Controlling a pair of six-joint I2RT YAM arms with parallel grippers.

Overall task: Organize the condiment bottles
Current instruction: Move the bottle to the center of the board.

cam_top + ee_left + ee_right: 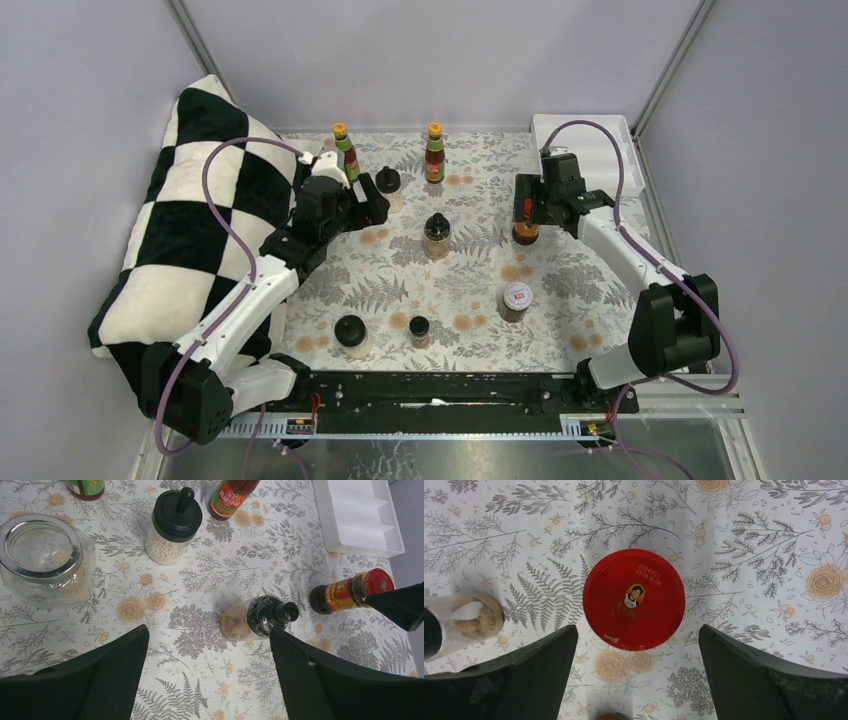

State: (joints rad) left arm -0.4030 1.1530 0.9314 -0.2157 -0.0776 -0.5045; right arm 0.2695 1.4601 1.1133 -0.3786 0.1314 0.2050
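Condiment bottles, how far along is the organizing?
Nothing looks done: the bottles stand scattered over the table, none seen in the white tray. In hand: the right gripper hangs over the red-lidded jar, jaws open; the left gripper faces a black-capped jar, jaws open. Left: everything.

Spread claw (207,632) above black-capped jar (255,617)

The round red lid (634,600) of a jar carries a faint stamped code, "20241121" over "01:09:16 GB"; under it sits a small oval portrait emblem with yellow characters too small to read; the green label of the red-sauce bottle (227,497) and the red-and-yellow label of the dark red-capped jar (345,592) are too blurred to read.
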